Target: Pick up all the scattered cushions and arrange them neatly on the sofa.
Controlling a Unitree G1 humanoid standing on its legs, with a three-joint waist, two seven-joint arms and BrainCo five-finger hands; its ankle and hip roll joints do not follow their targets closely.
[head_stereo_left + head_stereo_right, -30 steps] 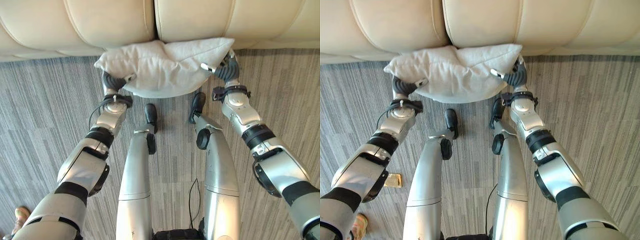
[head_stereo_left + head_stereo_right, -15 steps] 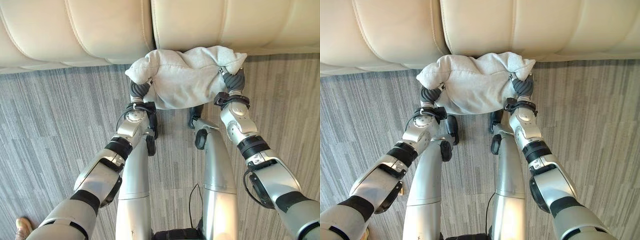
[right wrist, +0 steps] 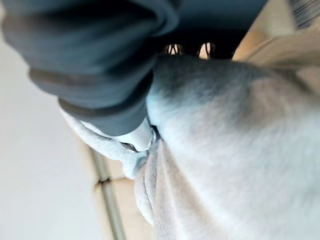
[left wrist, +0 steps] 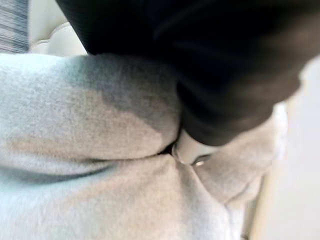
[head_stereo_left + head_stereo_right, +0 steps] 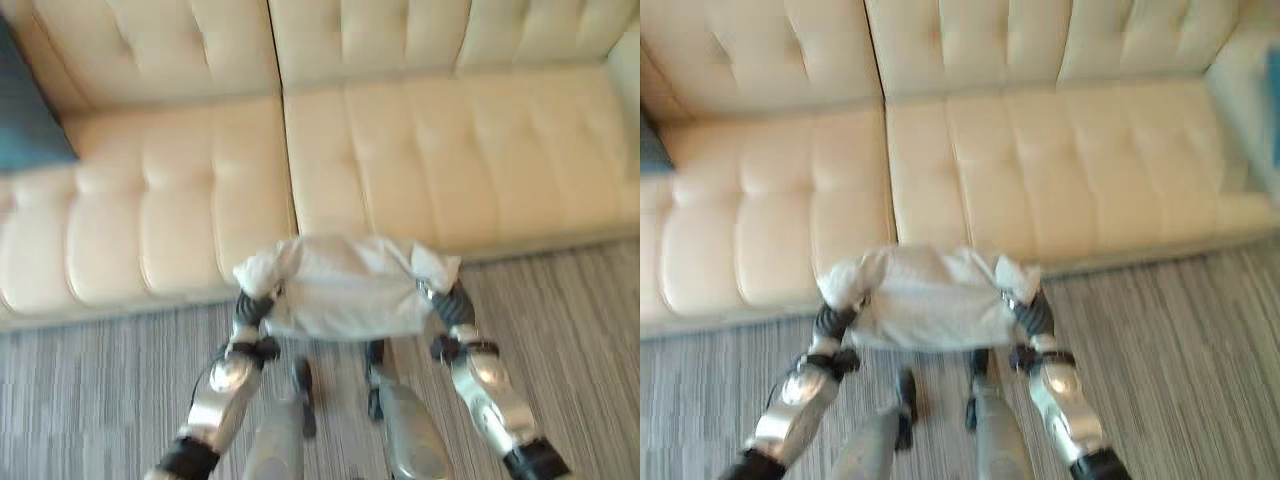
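The cream tufted sofa (image 5: 420,140) spans both eye views, with two seat cushions meeting at one seam and grey striped carpet (image 5: 80,400) in front of it. The left eye view shows a dark teal cushion (image 5: 30,110) at the sofa's left end; the right eye view catches just a sliver of it and adds a blue patch beyond the sofa's right armrest. That makes two loose cushions in all, one on the sofa and one in the air.

The second, a light grey cushion (image 5: 345,288), is held off the carpet in front of the seat's front edge, just right of the seam, bunched between the two arms. The left robot hand (image 5: 252,308) clamps its left end and the right robot hand (image 5: 452,305) its right end, both arms reaching forward with wrists raised.

Each wrist view gives what the head views blur: the left robot hand's dark cover sits over the grey cloth with a silver finger (image 4: 187,149) dug into a fold, and on the right a silver finger (image 3: 140,137) pinches a gathered fold likewise
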